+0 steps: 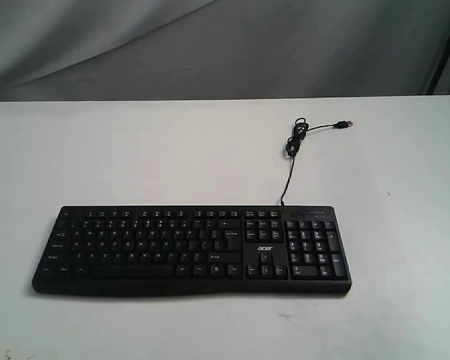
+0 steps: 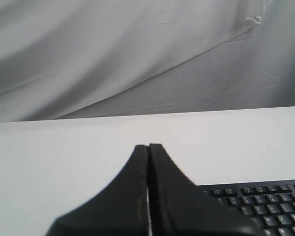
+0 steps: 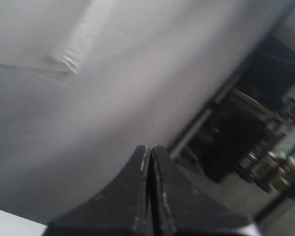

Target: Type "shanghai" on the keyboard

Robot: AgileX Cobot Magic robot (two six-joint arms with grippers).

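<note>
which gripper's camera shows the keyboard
The left gripper: its wrist view shows the keyboard beside its shut tips, while the right gripper faces only grey backdrop and room clutter.

We are in a staged lab or test-bench space, not a lived-in office.

We see a plain white table backed by a grey cloth backdrop hung in loose folds, with a dark stand pole leaning at its edge. The keyboard lies alone, its USB plug free on the tabletop. Past the cloth, the right wrist view gives us a blurred room of dark furniture and clutter too soft to name.
</note>
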